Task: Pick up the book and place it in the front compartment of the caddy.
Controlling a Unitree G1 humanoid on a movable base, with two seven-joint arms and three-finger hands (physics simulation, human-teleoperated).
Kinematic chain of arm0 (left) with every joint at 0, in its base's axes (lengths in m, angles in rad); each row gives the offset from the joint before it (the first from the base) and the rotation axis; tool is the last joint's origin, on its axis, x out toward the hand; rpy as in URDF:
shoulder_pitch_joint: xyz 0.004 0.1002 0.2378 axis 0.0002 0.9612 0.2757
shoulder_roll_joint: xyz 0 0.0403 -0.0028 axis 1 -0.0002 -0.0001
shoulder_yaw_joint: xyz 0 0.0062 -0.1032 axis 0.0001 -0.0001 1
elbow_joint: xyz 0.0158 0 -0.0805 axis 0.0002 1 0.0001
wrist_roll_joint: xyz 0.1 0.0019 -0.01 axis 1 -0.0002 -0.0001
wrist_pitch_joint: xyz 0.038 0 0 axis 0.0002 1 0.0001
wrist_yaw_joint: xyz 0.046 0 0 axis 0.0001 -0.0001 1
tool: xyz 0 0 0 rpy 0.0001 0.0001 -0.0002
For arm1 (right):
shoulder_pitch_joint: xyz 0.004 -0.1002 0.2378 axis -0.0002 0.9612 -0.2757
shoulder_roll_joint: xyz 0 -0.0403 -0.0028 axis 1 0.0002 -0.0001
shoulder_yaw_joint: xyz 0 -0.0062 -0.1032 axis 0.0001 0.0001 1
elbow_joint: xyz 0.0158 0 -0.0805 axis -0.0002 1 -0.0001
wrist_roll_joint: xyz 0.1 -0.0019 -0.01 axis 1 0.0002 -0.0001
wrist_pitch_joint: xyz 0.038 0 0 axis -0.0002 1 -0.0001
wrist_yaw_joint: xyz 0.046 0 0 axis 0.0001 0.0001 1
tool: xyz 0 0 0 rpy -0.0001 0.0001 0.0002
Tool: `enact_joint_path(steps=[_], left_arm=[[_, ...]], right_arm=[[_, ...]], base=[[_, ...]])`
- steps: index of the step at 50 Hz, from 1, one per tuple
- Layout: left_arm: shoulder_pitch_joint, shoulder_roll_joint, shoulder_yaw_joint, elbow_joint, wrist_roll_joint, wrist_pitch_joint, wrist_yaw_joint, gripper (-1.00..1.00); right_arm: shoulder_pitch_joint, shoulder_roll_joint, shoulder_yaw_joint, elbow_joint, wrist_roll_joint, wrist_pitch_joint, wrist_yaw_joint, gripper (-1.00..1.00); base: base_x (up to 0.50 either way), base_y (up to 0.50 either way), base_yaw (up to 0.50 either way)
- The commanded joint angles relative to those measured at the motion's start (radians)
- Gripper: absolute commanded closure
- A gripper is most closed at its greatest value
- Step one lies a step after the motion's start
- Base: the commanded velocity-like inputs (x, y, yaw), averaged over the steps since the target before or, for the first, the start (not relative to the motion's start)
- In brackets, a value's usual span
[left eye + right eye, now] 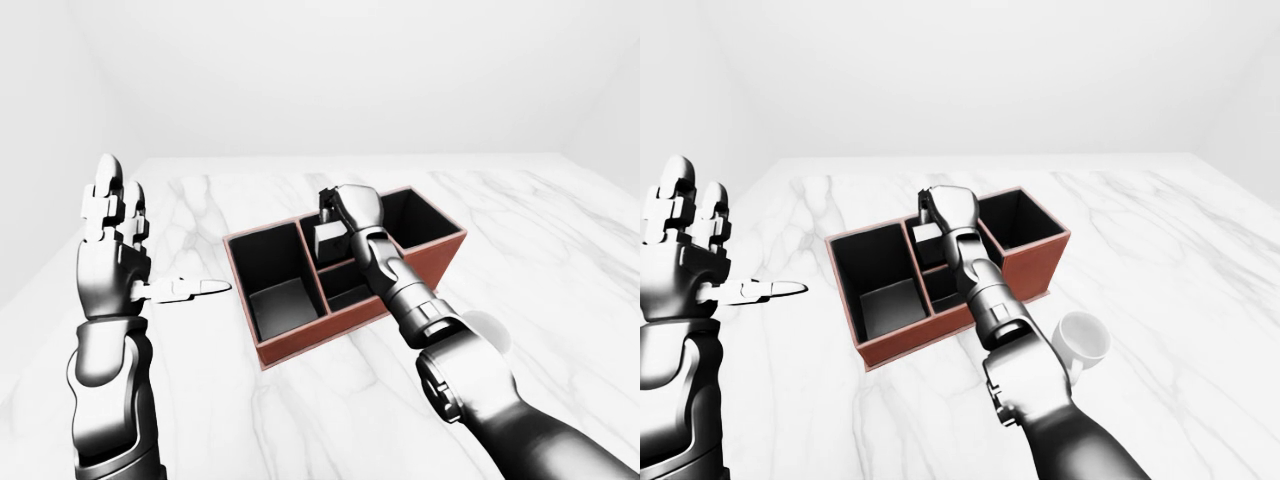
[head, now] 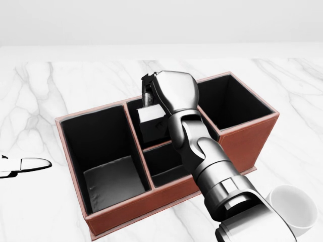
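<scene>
- The right hand (image 2: 162, 98) reaches up from the lower right of the head view over the middle of the caddy (image 2: 132, 207), fingers curled round a small grey book (image 2: 151, 122).
- The book sits tilted in that grip, over the upper middle compartment, low between its walls; I cannot tell whether it touches the bottom.
- The caddy, reddish-brown outside and black inside, lies at a slant on the white marble table (image 1: 560, 250): a long compartment at its left end, two small ones in the middle, a square one at its right end.
- The long left compartment shows a grey floor.
- Over at the left of the left-eye view, the left hand (image 1: 112, 245) stands upright, well apart from the caddy, fingers spread, with the thumb (image 1: 190, 289) pointing toward the caddy, holding nothing.
- A white mug (image 1: 1081, 339) rests on the table at the lower right of the caddy, partly behind the right forearm.
</scene>
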Motion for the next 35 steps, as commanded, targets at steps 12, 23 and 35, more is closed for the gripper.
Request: enact_joint_path(steps=[12, 23, 35], left_arm=[[0.0, 0.001, 0.001, 0.0, -0.001, 0.0, 0.0, -1.0], [0.001, 0.0, 0.001, -0.002, -0.001, 0.0, 0.0, -1.0], [-0.002, 0.003, 0.006, -0.011, -0.006, 0.0, 0.001, -1.0]], right_arm=[[-0.02, -0.004, -0.003, 0.033, -0.057, 0.0, -0.057, 1.0], [-0.013, 0.007, 0.002, 0.042, -0.074, 0.0, -0.057, 1.0], [-0.017, 0.022, 0.004, 0.032, -0.082, 0.0, -0.057, 1.0]], base=[[0.0, 0.0, 0.0], [0.0, 0.0, 0.0], [0.0, 0.0, 0.0]])
